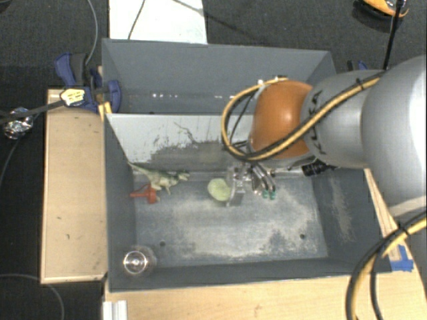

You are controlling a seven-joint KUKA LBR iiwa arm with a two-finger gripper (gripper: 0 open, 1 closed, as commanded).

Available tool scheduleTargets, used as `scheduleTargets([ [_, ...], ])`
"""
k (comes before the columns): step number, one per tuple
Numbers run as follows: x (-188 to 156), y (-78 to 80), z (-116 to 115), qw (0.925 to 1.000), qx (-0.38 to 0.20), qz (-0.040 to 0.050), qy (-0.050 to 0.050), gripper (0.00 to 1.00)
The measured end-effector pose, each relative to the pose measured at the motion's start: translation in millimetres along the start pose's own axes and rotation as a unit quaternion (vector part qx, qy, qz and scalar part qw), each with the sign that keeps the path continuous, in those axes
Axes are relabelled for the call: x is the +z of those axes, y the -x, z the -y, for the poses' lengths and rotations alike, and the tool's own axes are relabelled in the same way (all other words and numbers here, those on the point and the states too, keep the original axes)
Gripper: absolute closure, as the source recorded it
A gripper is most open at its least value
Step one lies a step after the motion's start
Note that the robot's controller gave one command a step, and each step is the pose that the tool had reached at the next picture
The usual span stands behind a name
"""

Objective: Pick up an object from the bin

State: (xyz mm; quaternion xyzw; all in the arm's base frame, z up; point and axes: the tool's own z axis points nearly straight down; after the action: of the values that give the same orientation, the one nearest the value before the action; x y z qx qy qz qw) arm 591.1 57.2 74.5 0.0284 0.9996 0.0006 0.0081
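Tool (pixel 248 187) low near the centre of the bin (pixel 267 235), beside a pale green lump (pixel 217 191)

Scuffed grey floor lies open from 3 to 6 o'clock; the rounded lump sits just at the tool's 9 o'clock; whether the tool is open or grips anything, I cannot tell; a toy dinosaur (pixel 160 177) and a red piece (pixel 143 193) lie by the 9 o'clock wall.

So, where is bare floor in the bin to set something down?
Free: the near floor, from the clear round piece to the right wall. Crowded: the far side, with toy dinosaur, red piece and pale green lump left of the gripper.
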Motion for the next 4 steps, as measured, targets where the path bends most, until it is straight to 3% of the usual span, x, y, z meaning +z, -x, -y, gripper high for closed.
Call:
scheduleTargets([
  [1, -7, 0.5, 0, 1.0, 0.002, 0.0015, 0.001, 1.0],
  [2, -49, -4.2, 1, 1.0, 0.006, -0.0021, 0.0, 1.0],
  [3, -57, 2.4, -6, 1.0, 0.001, 0.0073, 0.001, 1.0],
  [4, -12, -1.3, -7, 1.0, -0.001, 0.0014, 0.001, 1.0],
])
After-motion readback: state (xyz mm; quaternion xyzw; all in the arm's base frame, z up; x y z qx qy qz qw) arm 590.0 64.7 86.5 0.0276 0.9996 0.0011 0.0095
